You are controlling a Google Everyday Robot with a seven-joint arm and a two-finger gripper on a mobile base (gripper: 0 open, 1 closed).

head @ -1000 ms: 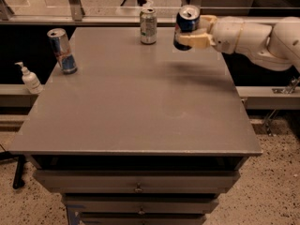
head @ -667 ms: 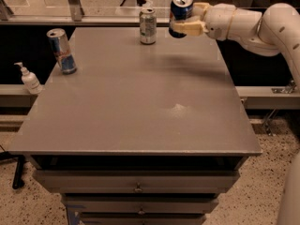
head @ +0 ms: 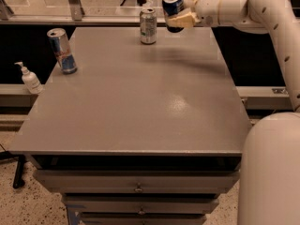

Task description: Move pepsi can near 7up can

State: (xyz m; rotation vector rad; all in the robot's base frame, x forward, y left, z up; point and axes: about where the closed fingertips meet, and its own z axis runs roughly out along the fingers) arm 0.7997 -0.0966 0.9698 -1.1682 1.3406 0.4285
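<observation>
While its jaws clamp the pepsi can, the gripper hangs just beside the 7up can.

A grey table stands over drawers on speckled floor.

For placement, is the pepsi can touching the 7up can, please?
Apart: camera view shows a gap between 7up can and pepsi can; gripper holds it above far edge.

Your pincer grips the pepsi can above the bench, the 7up can just beside it.
</observation>
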